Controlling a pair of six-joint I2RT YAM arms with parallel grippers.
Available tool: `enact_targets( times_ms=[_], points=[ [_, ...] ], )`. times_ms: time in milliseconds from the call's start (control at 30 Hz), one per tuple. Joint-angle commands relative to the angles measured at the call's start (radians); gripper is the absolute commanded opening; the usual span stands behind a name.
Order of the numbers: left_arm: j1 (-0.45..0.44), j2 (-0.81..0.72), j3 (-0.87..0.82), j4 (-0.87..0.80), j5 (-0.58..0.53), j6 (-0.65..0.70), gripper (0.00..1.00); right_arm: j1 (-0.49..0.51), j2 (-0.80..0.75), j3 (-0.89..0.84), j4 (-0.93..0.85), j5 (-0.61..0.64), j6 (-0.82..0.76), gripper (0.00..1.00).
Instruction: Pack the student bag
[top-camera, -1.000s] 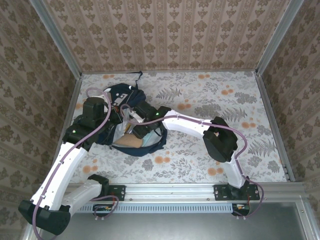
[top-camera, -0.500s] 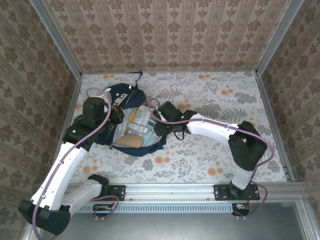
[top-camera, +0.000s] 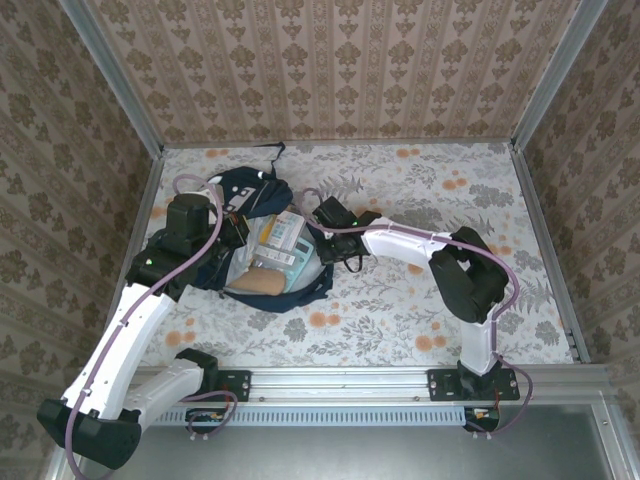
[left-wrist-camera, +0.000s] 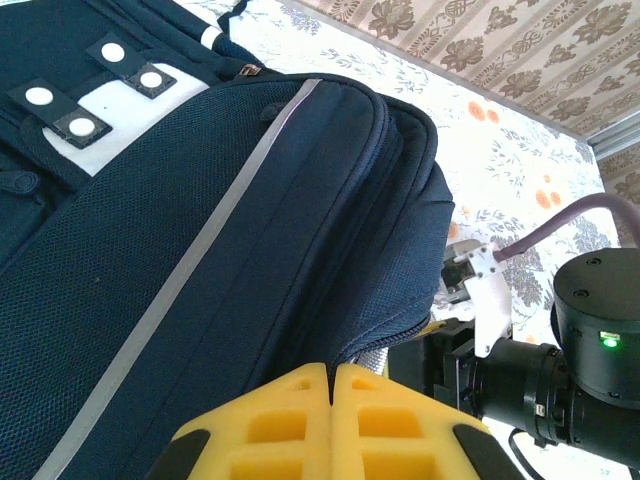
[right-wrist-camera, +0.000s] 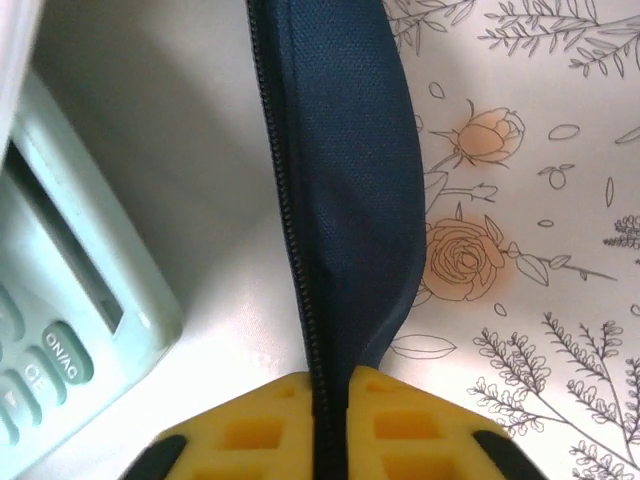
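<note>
The bag (top-camera: 250, 190) lies at the left-centre of the table (top-camera: 440, 200), with its main compartment gaping upward. On the grey lining (right-wrist-camera: 200, 150) rest a mint calculator (right-wrist-camera: 60, 330), a tan item (top-camera: 262, 283) and some flat packets whose kind I cannot tell. Packing looks well along, since goods are already inside. What is left, I judge, is drawing the mouth together and zipping it.

The left gripper (left-wrist-camera: 330, 375) is shut on nothing above the left side of the bag. The right gripper (right-wrist-camera: 335, 385) is pinched on the zip rim (right-wrist-camera: 300, 200) at the right side, so only that edge is held.

The bag's left flank sits near the side rail (top-camera: 140, 235), with the left arm crowded between them. Its top loop reaches close to the back wall (top-camera: 340, 70). To the right and toward the near edge, bare table gives the right arm ample room to pull the rim along.
</note>
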Motion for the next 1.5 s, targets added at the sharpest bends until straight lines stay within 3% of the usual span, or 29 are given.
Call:
enact_targets(
  times_ms=[0,400,733,800,867,900,967,1133,1367,1467],
  points=[
    [0.013,-0.033,0.003,0.038,-0.022,-0.010,0.00,-0.003,-0.050,0.028,-0.054,0.081,0.024,0.00],
    [0.044,0.001,0.024,0.059,-0.001,0.028,0.00,-0.071,-0.333,-0.033,-0.179,0.284,0.177,0.00],
    [0.003,0.124,0.048,0.127,0.202,0.014,0.01,-0.101,-0.277,-0.066,-0.157,0.259,0.200,0.00],
    [-0.036,0.143,0.055,0.109,0.204,0.024,0.15,-0.120,-0.259,-0.074,-0.145,0.240,0.213,0.01],
    [-0.054,0.140,0.053,0.094,0.202,0.023,0.37,-0.139,-0.250,-0.080,-0.138,0.220,0.226,0.13],
    [-0.054,0.129,0.049,0.081,0.195,0.022,0.42,-0.148,-0.250,-0.086,-0.136,0.213,0.230,0.14],
    [-0.053,0.092,0.035,0.058,0.159,0.019,0.44,-0.153,-0.263,-0.103,-0.123,0.206,0.228,0.19],
    [0.007,-0.012,-0.035,0.000,0.098,-0.018,0.51,-0.154,-0.329,-0.153,-0.103,0.224,0.221,0.44],
    [0.087,-0.111,-0.192,-0.016,0.085,-0.127,0.51,-0.125,-0.481,-0.241,-0.031,0.199,0.140,0.46],
    [0.090,-0.146,-0.260,-0.005,0.060,-0.186,0.51,-0.106,-0.536,-0.280,-0.020,0.154,0.118,0.41]
  ],
)
